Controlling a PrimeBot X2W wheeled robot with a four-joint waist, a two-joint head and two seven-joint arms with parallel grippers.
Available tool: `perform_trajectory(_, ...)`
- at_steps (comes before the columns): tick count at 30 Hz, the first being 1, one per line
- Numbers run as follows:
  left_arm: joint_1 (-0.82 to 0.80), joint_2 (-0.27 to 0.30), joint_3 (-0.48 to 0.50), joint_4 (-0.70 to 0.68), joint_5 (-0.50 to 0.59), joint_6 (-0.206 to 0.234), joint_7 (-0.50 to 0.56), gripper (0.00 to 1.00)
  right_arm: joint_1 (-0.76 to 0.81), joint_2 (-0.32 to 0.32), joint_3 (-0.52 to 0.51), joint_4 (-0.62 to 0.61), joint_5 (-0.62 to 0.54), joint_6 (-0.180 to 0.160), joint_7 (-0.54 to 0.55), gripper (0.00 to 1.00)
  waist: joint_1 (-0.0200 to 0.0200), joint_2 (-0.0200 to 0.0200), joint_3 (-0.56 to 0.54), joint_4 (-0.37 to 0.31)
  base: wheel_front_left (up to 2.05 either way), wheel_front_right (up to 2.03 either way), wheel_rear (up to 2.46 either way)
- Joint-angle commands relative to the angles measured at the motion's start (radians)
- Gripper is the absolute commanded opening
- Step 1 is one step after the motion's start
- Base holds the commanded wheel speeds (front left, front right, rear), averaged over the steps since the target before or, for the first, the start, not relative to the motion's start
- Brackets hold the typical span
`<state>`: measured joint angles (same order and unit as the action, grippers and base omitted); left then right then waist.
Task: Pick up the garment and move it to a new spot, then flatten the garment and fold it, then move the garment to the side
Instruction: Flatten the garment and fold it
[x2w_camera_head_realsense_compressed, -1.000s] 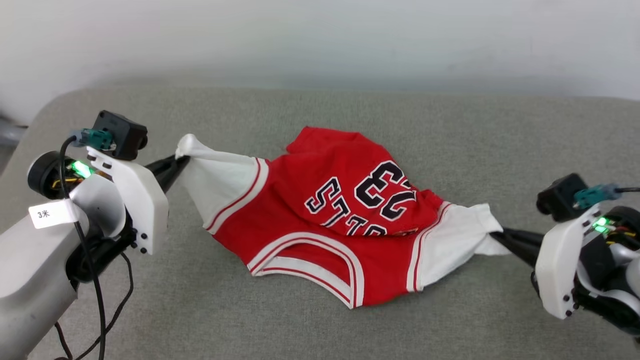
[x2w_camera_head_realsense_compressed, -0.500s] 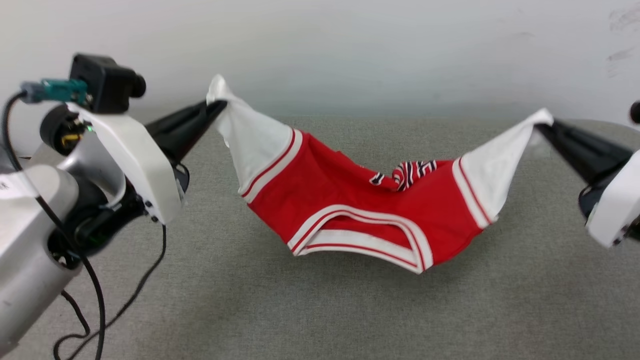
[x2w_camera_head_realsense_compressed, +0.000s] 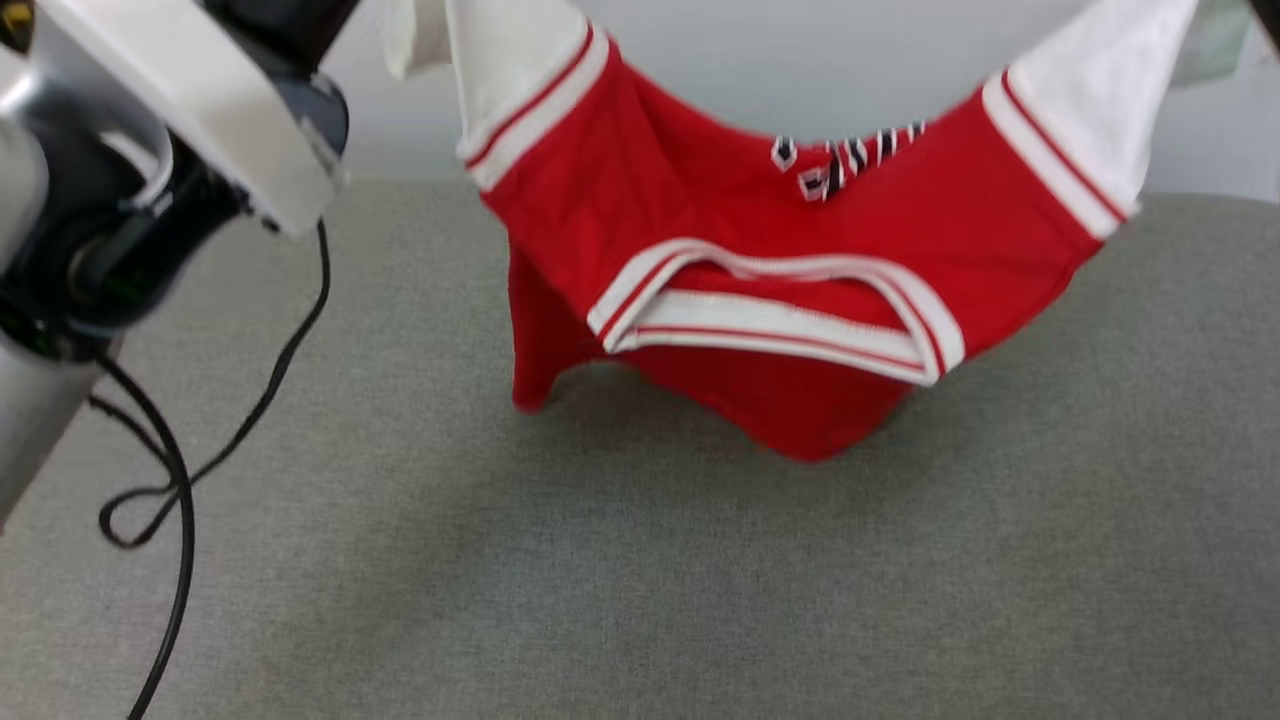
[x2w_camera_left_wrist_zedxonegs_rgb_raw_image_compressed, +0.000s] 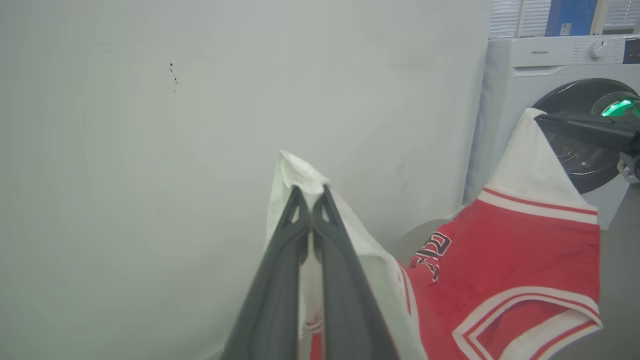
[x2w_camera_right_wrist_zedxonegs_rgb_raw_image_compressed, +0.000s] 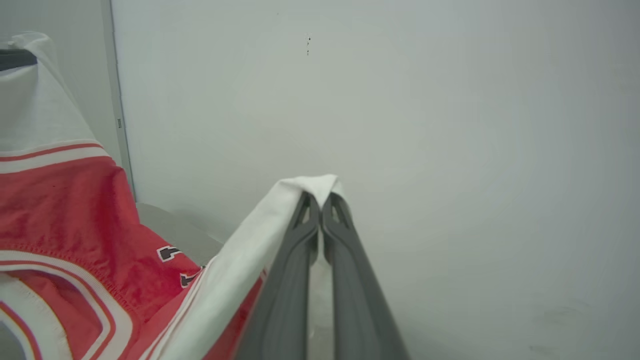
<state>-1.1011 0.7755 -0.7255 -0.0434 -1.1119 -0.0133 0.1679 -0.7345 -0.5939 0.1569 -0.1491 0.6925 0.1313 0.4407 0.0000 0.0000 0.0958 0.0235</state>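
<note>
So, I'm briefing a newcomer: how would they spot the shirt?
Above the grey cushion, before the pale wall, a shirt hangs stretched between the left gripper and the right gripper, each pinching a white sleeve. It is the one red thing, with a striped collar.

Head view: both sleeve ends of the shirt (x2w_camera_head_realsense_compressed: 760, 230) run off the top edge. Its lettering (x2w_camera_head_realsense_compressed: 845, 165) mostly buried in a fold, unreadable; fabric edges slightly blurred.
</note>
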Motion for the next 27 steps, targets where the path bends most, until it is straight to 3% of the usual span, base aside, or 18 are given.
perform_trajectory(1,-0.039,-0.022,0.009,0.012,0.01,0.002,-0.006,0.0,-0.052,0.02,-0.007,0.016,-0.011,-0.001,-0.003,0.0,0.0,0.0,0.036,-0.002,0.0,0.0,0.0)
perform_trajectory(5,-0.136,-0.066,0.028,0.058,0.028,0.007,-0.011,0.0,-0.175,0.053,-0.011,0.063,-0.039,-0.001,-0.007,0.0,0.0,0.0,0.108,-0.004,0.0,0.0,0.0)
perform_trajectory(10,-0.271,-0.118,0.047,0.156,0.051,-0.018,-0.013,0.0,-0.351,0.08,-0.002,0.149,-0.084,-0.001,-0.024,0.0,0.0,0.0,0.208,-0.008,0.0,0.0,0.0)
perform_trajectory(19,-0.531,-0.167,0.074,0.344,0.13,-0.033,-0.026,0.0,-0.701,0.116,0.047,0.358,-0.179,-0.001,-0.085,0.0,0.0,0.0,0.376,-0.026,0.0,0.0,0.0)
perform_trajectory(27,-0.663,-0.205,0.096,0.481,0.164,-0.043,-0.079,0.0,-0.933,0.142,0.114,0.554,-0.236,-0.001,-0.179,0.0,0.0,0.0,0.452,-0.026,0.0,0.0,0.0)
